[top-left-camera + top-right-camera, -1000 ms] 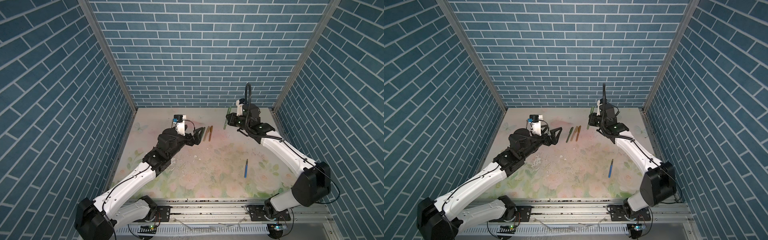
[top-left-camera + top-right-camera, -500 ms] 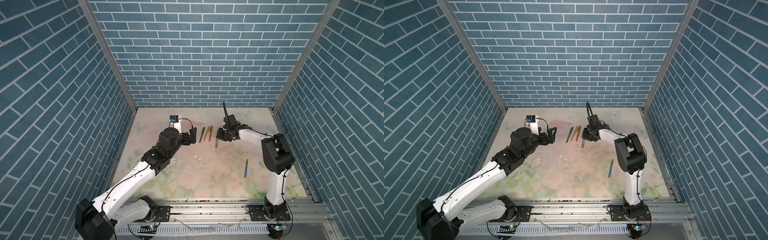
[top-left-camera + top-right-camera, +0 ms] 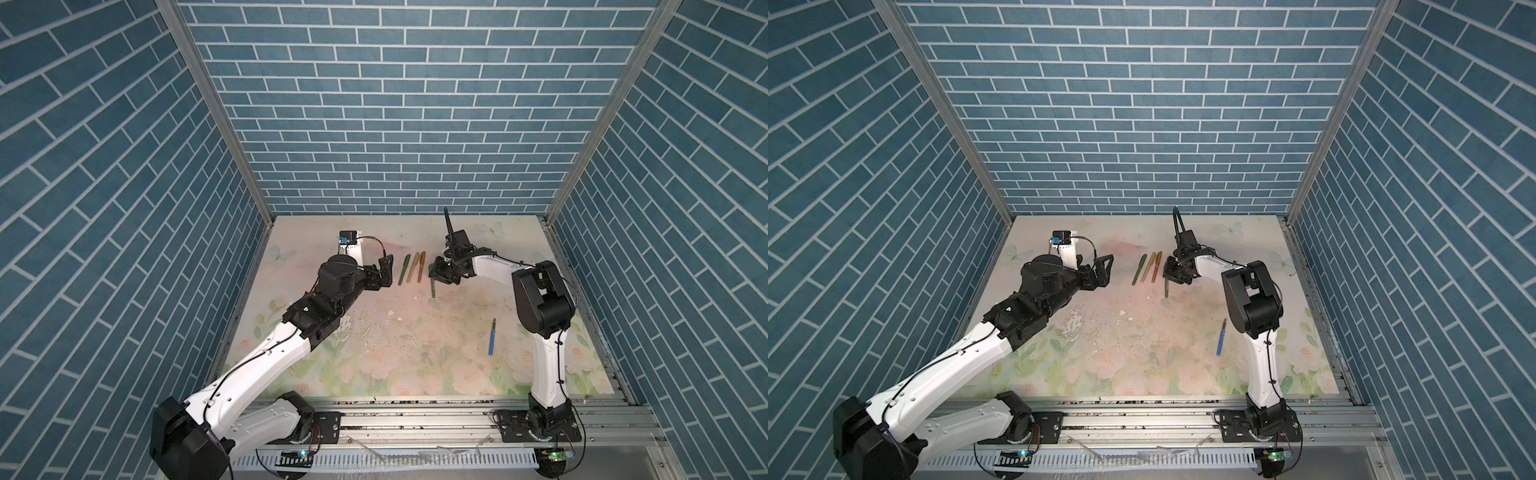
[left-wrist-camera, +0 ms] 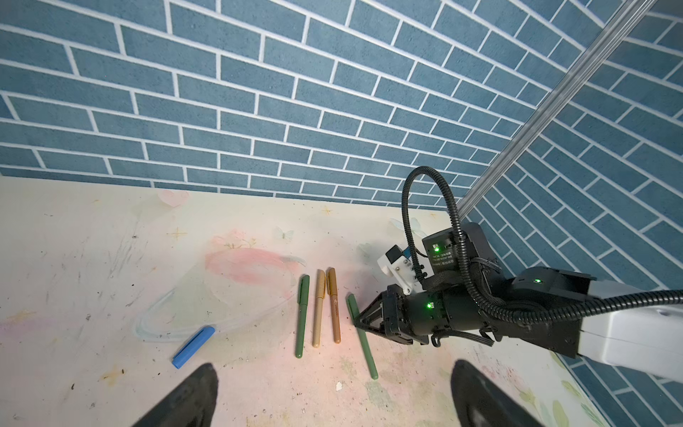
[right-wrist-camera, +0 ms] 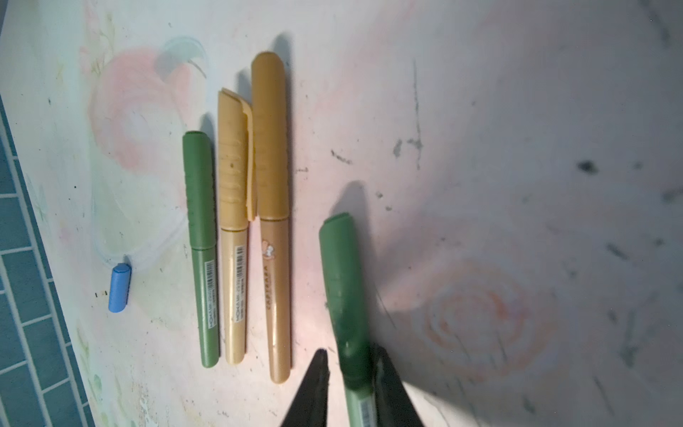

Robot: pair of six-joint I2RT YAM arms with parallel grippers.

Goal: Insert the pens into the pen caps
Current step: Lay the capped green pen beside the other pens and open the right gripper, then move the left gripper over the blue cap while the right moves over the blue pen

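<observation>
Two fingertips (image 5: 318, 377) of the right gripper (image 5: 351, 356) were held narrowly apart astride a capped green pen (image 5: 342, 281) toward the back edge of the surface (image 3: 374, 353), beside three capped pens (image 5: 233, 258). The left gripper (image 4: 332, 399) was spread wide near a blue cap (image 4: 193, 346); a blue pen (image 3: 492, 337) was seen toward the right edge.

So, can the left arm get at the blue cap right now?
Probably yes: the blue cap lies bare on the mat just ahead of the open left gripper, nothing between them.
</observation>
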